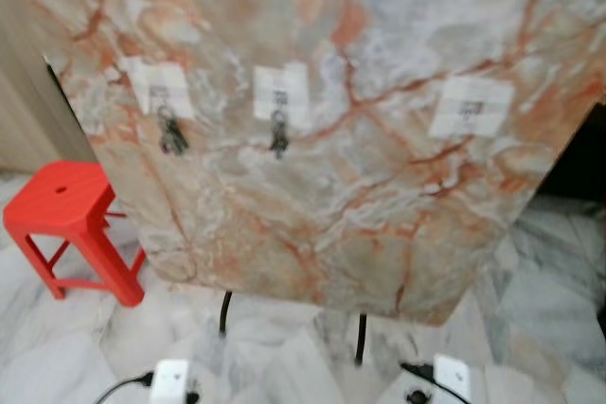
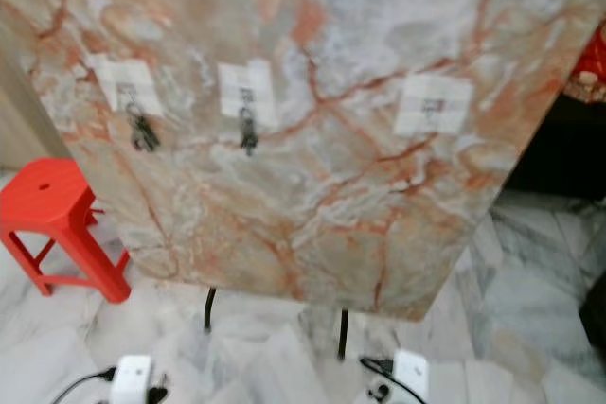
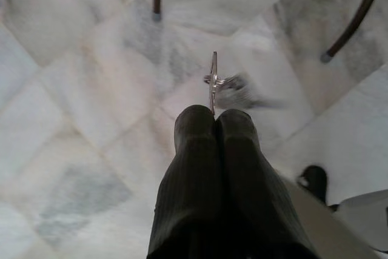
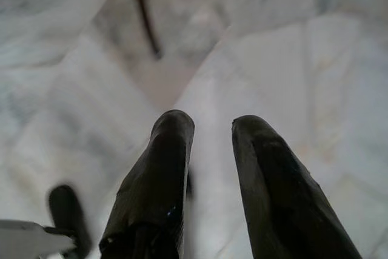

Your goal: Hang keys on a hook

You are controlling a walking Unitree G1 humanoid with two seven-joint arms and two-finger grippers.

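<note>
- You face a marble-patterned board point(image 1: 360, 186) standing on thin black legs point(image 1: 225, 311) over a pale marble-tiled floor point(image 1: 66, 347). The head views are slightly blurred.
- Three white adhesive hook pads sit in a row across the board's upper part: the left hook point(image 1: 161, 90) near the board's left edge, the middle hook point(image 1: 280, 94) beside it, the right hook point(image 1: 471, 107) towards the right edge.
- A dark bunch of keys point(image 1: 171, 132) hangs from the left hook, and a second dark bunch point(image 1: 278, 134) hangs from the middle hook. Nothing hangs on the right hook.
- A red plastic stool point(image 1: 68, 224) stands on the floor at the board's lower left corner, partly behind the board's left edge.
- Your left tool point(image 3: 213, 118) is clenched: the two black fingers point(image 3: 194, 150) press together on a thin metal key point(image 3: 213, 83) that sticks out past the fingertips, with a blurred key ring and more metal point(image 3: 236, 89) dangling beside it. It hangs low over the floor tiles, in front of the board's legs.
- Your right tool point(image 4: 212, 127) is released, fingers apart with bare floor showing between them, also low over the tiles near one black leg point(image 4: 147, 19).
- Both wrists show at the bottom edge of the head views as white blocks point(image 1: 170, 380) with black cables.
</note>
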